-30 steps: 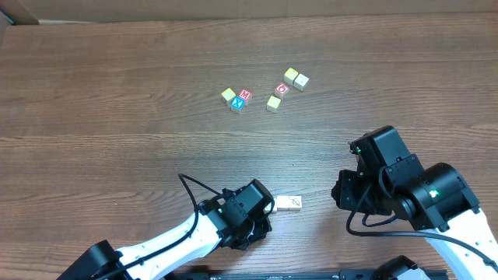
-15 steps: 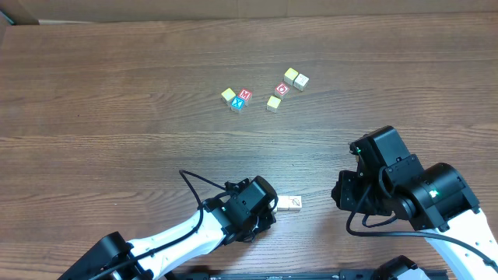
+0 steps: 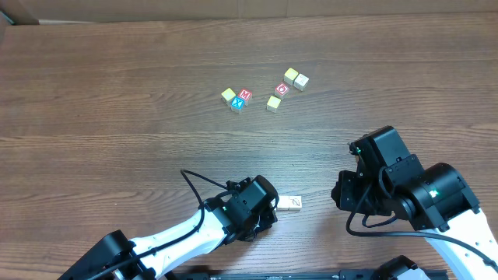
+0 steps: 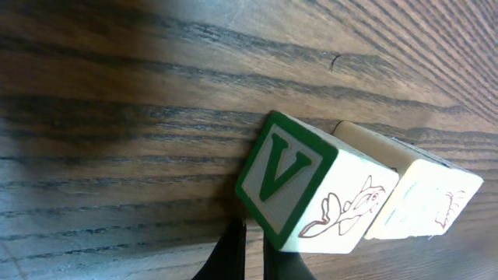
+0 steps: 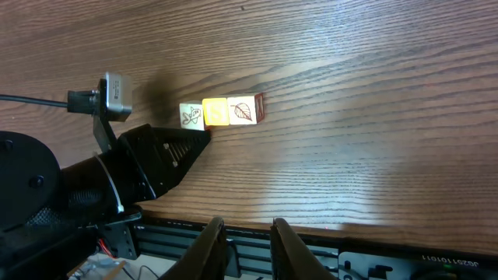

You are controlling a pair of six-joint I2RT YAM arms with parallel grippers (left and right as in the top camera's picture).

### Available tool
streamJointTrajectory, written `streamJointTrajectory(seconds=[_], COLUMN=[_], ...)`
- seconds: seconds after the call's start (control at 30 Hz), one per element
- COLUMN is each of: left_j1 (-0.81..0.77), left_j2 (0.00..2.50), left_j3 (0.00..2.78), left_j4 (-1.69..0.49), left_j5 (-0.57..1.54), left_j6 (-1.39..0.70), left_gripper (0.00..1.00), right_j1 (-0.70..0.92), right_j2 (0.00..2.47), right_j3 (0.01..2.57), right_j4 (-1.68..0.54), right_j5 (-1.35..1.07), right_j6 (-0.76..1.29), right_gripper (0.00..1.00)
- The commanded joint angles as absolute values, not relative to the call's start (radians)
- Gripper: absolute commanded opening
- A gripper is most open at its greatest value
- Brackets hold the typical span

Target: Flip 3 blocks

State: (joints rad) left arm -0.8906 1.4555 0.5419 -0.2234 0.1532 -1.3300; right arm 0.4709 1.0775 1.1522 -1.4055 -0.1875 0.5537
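Overhead: the left gripper (image 3: 270, 208) covers one end of a row of small pale wooden picture blocks (image 3: 290, 204), and the right arm (image 3: 405, 190) hides its own jaws.

Left wrist: the jaws are pressed together, cut off at the frame's bottom edge, just beside the green-V block (image 4: 299, 183).

Right wrist: the right gripper (image 5: 247, 233) is slightly parted and empty, well apart from the three-block row.

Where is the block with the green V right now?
In the left wrist view, the green V block sits on the table just ahead of the left gripper, beside a pale block.
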Motion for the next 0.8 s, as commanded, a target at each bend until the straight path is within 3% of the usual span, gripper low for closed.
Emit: streamJointTrajectory(seconds=[0.0, 0.77], left_j1=[-0.897, -0.925], left_j2=[1.484, 1.509], left_j3=[0.532, 0.532], left_j4=[-0.225, -0.130], left_j5=[0.147, 0.182], left_j6=[-1.340, -1.320], left_gripper=[0.04, 0.04], right_j1=[0.465, 0.465], right_j2=[1.076, 1.076], right_j3=[1.177, 1.177], right_j4=[-1.400, -1.401], right_j5=[-0.196, -0.197], right_j6=[0.549, 0.549], right_gripper=[0.22, 0.20])
